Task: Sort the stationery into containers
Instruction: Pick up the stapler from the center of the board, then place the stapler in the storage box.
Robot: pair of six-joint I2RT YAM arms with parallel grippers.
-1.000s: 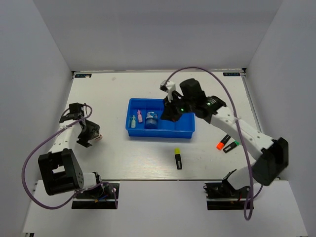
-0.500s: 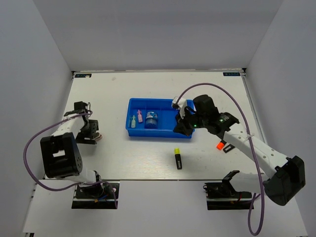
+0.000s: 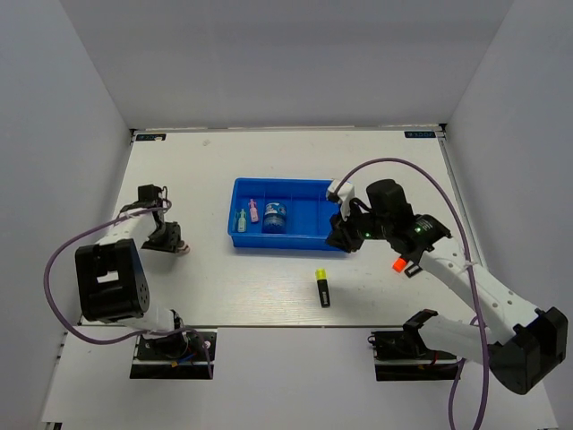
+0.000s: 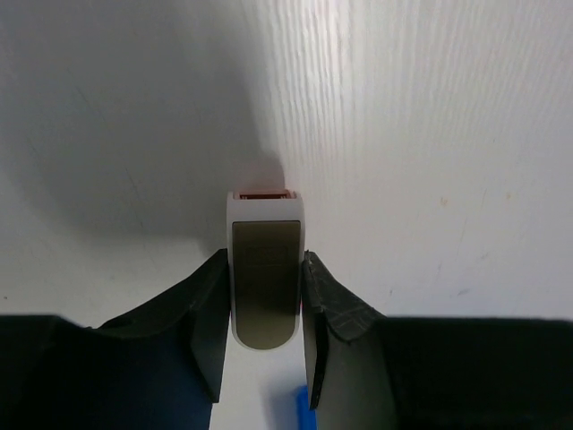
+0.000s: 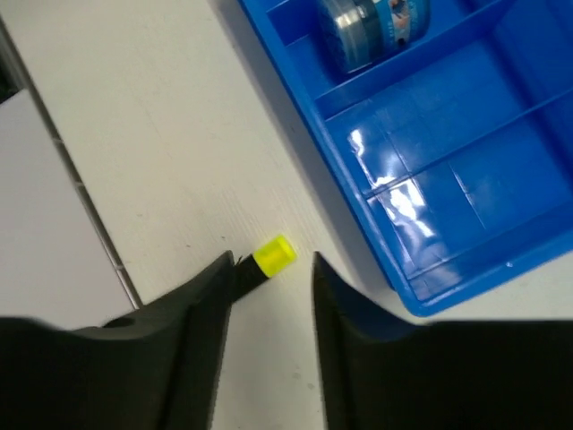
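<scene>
Shows, near the desk's front edge at centre, a yellow-capped highlighter (image 3: 322,287) lying flat, and to its right an orange-capped highlighter (image 3: 400,263). Places the left gripper (image 3: 175,245) by the left edge, pinching a white piece (image 4: 265,269). Places the right gripper (image 5: 271,269), fingers spread and empty, at the blue tray's (image 3: 291,242) near right corner. Locates a pale-green bottle (image 3: 241,220) and a pink bottle (image 3: 253,210) in the leftmost compartment, and a blue-white roll (image 3: 275,216) in the next.
</scene>
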